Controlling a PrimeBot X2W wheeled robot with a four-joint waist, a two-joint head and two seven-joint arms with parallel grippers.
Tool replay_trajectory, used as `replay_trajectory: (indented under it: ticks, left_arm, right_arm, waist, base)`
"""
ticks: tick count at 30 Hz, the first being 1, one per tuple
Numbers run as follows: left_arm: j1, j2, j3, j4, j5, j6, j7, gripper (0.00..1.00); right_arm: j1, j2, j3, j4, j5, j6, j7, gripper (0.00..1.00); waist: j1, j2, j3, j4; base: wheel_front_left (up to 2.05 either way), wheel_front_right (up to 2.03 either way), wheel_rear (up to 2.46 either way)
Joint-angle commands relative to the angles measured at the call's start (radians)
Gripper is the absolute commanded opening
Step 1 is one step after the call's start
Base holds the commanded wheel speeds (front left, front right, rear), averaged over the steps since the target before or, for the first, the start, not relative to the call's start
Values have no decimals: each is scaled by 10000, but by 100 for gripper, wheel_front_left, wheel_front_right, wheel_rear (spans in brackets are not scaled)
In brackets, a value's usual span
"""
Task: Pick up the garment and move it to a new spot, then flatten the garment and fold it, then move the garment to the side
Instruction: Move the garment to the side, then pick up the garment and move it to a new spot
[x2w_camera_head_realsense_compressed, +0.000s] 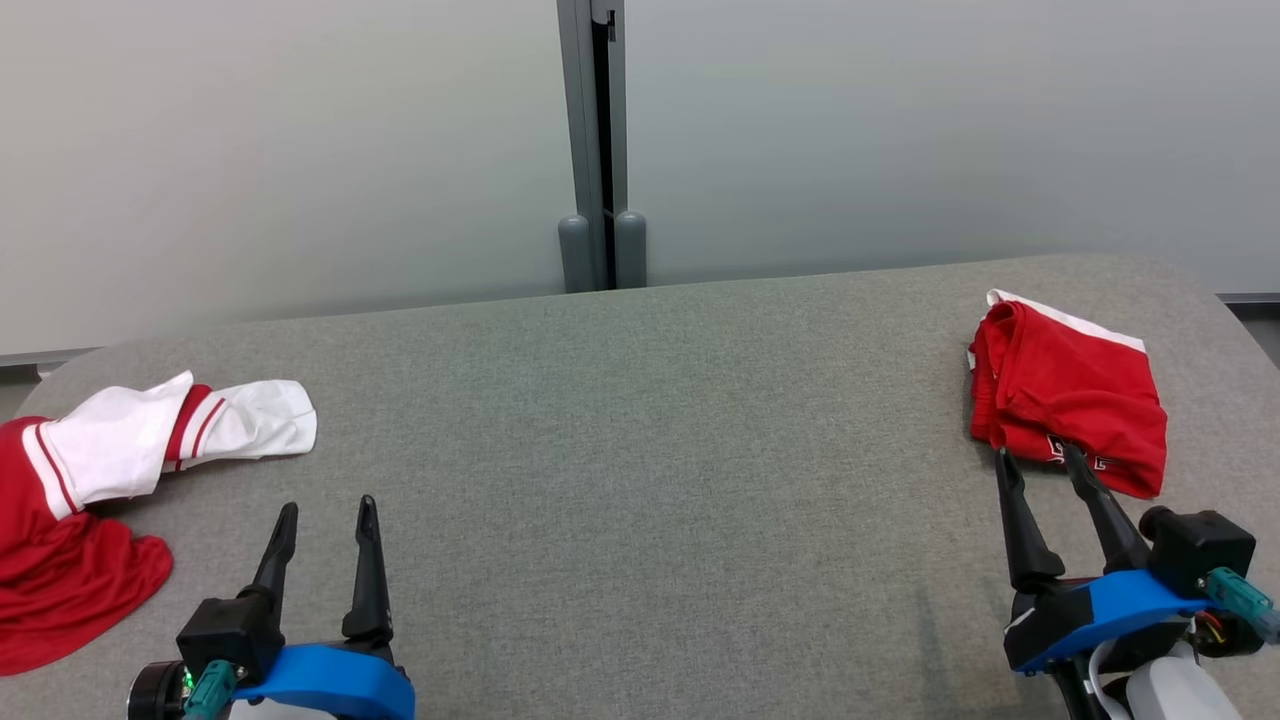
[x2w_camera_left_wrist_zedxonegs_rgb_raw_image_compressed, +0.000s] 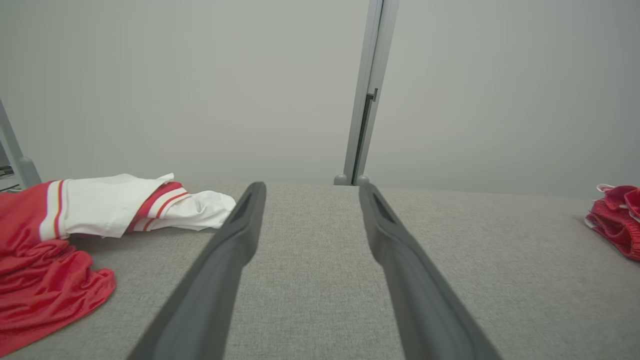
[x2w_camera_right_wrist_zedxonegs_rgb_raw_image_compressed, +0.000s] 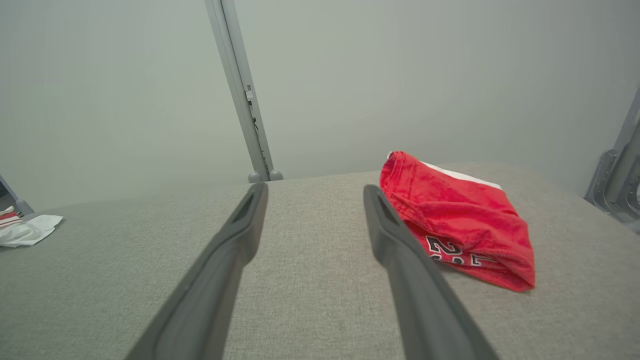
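A crumpled red and white garment lies at the table's left edge, its white sleeve pointing toward the middle; it also appears in the left wrist view. My left gripper stands open and empty just to the right of it, fingers apart over bare cloth. A folded red garment with a white trim and printed numbers rests at the far right. Close before its near edge my right gripper is open, holding nothing, with its left finger nearer the garment's left edge.
The grey fabric-covered table stretches between the two garments. A pale wall with a grey vertical post stands behind the table's far edge. A grey metal frame stands off the right end.
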Motion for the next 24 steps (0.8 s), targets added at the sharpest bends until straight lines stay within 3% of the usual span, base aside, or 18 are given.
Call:
replay_trajectory:
  ticks: [1,14,24]
  left_arm:
    - [61,-15,53,-38,32,8,-29,100]
    - [-72,-108,51,107,190,-127,-27,100]
    - [-170,-106,242,277,278,-72,-27,100]
  right_arm:
    - [201,70,-88,-116,-132,1,-31,100]
    - [297,268,-186,-239,-547,1,-30,100]
    - [354,350,123,-142,-367,1,-32,100]
  waist:
    - [0,1,-11,-12]
    - [0,1,-89,145]
    - [0,1,-124,1195]
  base:
    - [0,0,0]
    - [0,0,0]
    - [0,0,0]
